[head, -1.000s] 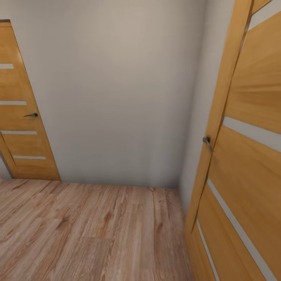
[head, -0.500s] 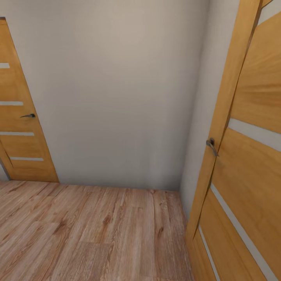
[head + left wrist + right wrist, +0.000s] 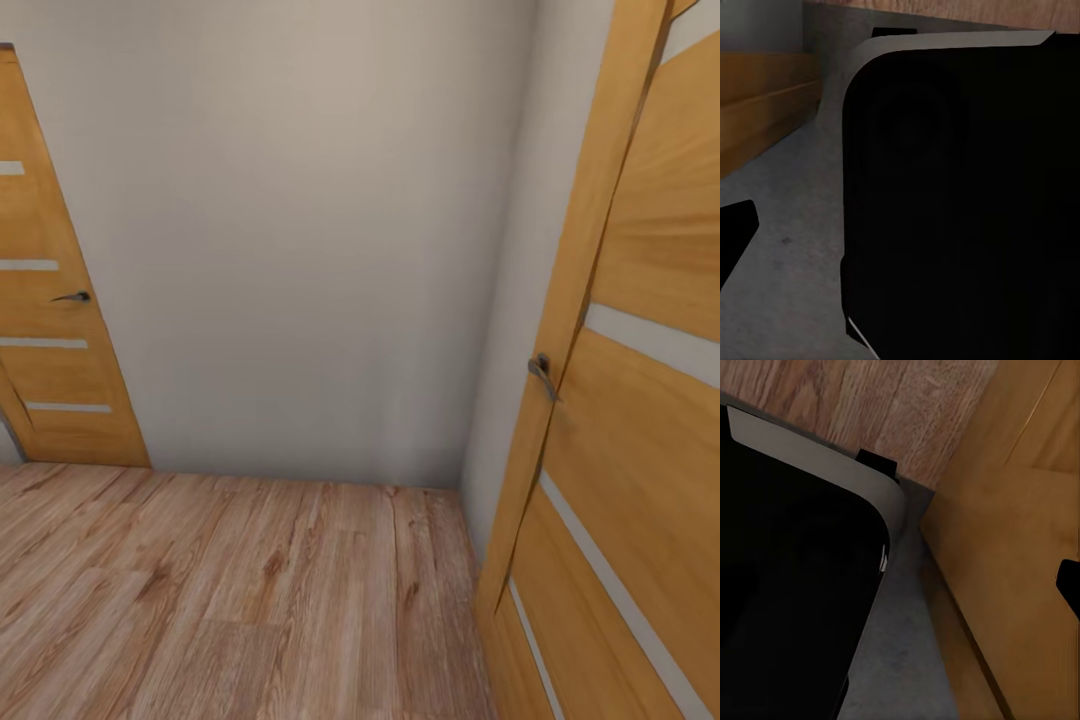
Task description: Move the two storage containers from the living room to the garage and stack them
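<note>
Between one second and half a second back, whole head view shifted slightly; since then, no shift: base apparently halted or pausing in transit, facing a plain wall (image 3: 300,250) at a corner of wood-plank floor (image 3: 230,600). Count: two doors, far door (image 3: 50,300) shut at the wall's left end, near door (image 3: 630,400) close at right; two handles, far handle (image 3: 72,297) and near handle (image 3: 541,373). Containers nowhere visible; location cannot be told. Gripper states cannot be told. Judged: transport phase, stacking not begun.
</note>
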